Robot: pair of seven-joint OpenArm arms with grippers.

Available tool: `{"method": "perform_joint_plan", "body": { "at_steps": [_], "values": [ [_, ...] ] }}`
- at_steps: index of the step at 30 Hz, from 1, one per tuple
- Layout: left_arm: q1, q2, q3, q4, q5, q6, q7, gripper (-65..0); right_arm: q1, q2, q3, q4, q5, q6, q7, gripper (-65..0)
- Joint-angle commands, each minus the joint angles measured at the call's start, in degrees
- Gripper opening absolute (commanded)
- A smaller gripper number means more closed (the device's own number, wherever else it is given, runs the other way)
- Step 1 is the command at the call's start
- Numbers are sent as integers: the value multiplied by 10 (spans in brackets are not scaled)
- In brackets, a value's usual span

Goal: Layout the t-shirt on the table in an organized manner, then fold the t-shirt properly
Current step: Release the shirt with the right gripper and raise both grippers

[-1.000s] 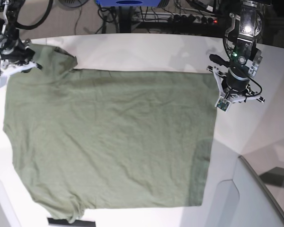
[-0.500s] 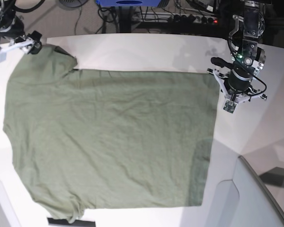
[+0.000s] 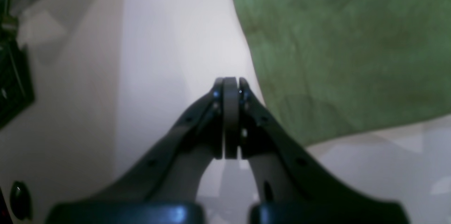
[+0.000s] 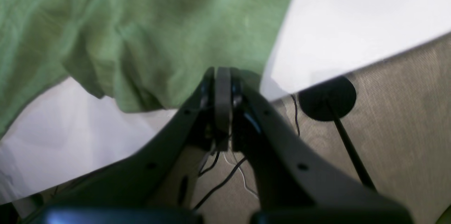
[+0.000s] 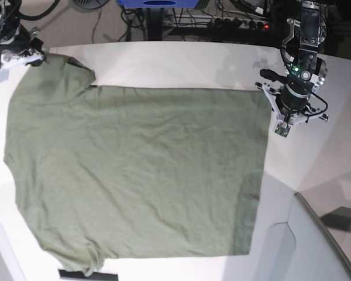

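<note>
1. The t-shirt (image 5: 134, 170) lies spread across the white table (image 5: 181, 64), back or front up I cannot tell. Its hem runs down the side next to my left arm, and one sleeve (image 5: 64, 70) reaches toward the far corner by my right arm. The body is mostly flat, with shallow wrinkles and a bunched patch at the near sleeve (image 5: 85, 260).

2. My right gripper (image 4: 222, 76) sits at the far sleeve's edge over the table corner, jaws pressed together. In the wrist view the cloth ends just at the tips, and I cannot see any fabric pinched between them. I judge the grip empty.

3. My left gripper (image 3: 230, 86) hangs just beside the hem corner, over bare table, jaws closed on nothing, apart from the cloth.

4. I judge the layout step nearly finished. What remains is smoothing the far sleeve and the bunched near one.

5. To do it well, I should spread the right jaws before coming down, take only the sleeve's outer edge, and pull outward and low so the body does not drag along.

6. The left should take the hem corner at the same time, so tension runs straight across the shirt.

7. The sleeve lies close to the table edge, so an overpull could slide it off.
</note>
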Motion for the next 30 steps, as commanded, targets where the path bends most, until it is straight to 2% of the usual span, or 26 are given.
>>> {"method": "perform_joint_plan", "body": {
  "at_steps": [1,5,8,12,15,19,30],
  "values": [
    [-4,-7,-3,8,3,5,-10,-650,4,5,1,12,5,3,2,-645],
    [-4,-7,-3,9,3,5,-10,-650,23,5,4,12,2,2,-48,-642],
    [-4,-7,-3,12,2,5,-10,-650,22,5,5,12,2,2,-51,-624],
    [-4,-7,-4,12,2,5,-10,-650,21,4,5,12,2,2,-49,-458],
    [-4,-7,-4,12,2,5,-10,-650,16,4,5,12,1,2,-27,-342],
    [-4,-7,-4,12,2,5,-10,-650,10,5,4,9,1,2,-9,-335],
    [-4,-7,-4,10,2,5,-10,-650,9,19,4,6,1,2,-8,-329]
  ]
}}
